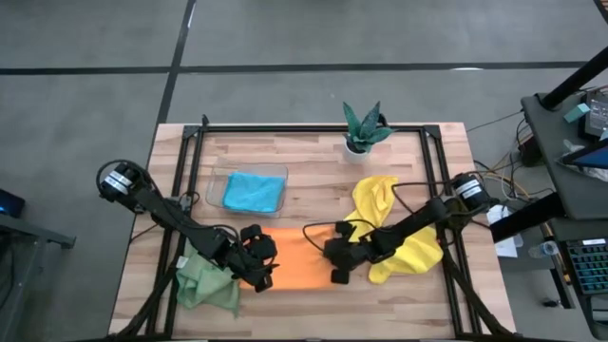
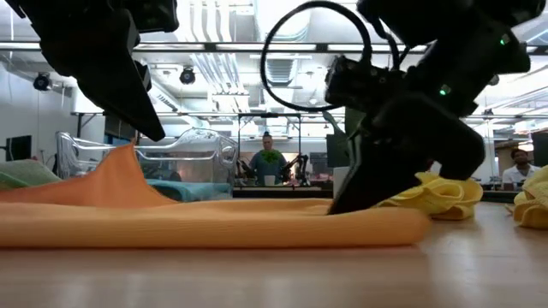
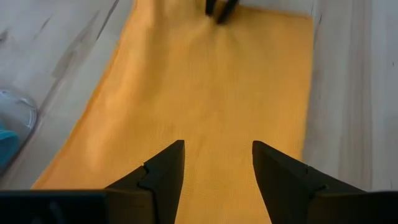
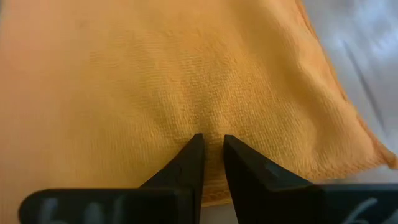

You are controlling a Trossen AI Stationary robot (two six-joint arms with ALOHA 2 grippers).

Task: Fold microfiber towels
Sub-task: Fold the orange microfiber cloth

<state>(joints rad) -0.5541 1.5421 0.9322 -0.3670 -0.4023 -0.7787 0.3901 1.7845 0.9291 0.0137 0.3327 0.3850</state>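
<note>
The orange towel [image 1: 302, 264] lies spread on the table's near middle, between my two grippers. My left gripper [image 3: 217, 149] stands open over its left end, which rises in a peak [image 2: 128, 161] just under the fingers. My right gripper [image 4: 211, 142] is nearly shut, on the towel near its right end. A pale green towel [image 1: 204, 287] lies crumpled at the near left. Yellow towels [image 1: 399, 228] are heaped on the right. A blue towel [image 1: 255, 192] lies in a clear tray. My left gripper slants down over the towel's left end; I cannot tell whether it touches the cloth. My right gripper presses on the towel's top surface [image 4: 208, 121] with its two fingers slightly apart, near the right end. The fingers slant down from the table's right. The towel lies on the table, and creases run in toward the fingertips.
The clear tray [image 1: 220, 176] stands at the far left of the table. A small teal-leaved plant in a white pot [image 1: 364, 128] stands at the far edge. Black frame rails [image 1: 185, 190] run along the table's sides. People stand in the room beyond.
</note>
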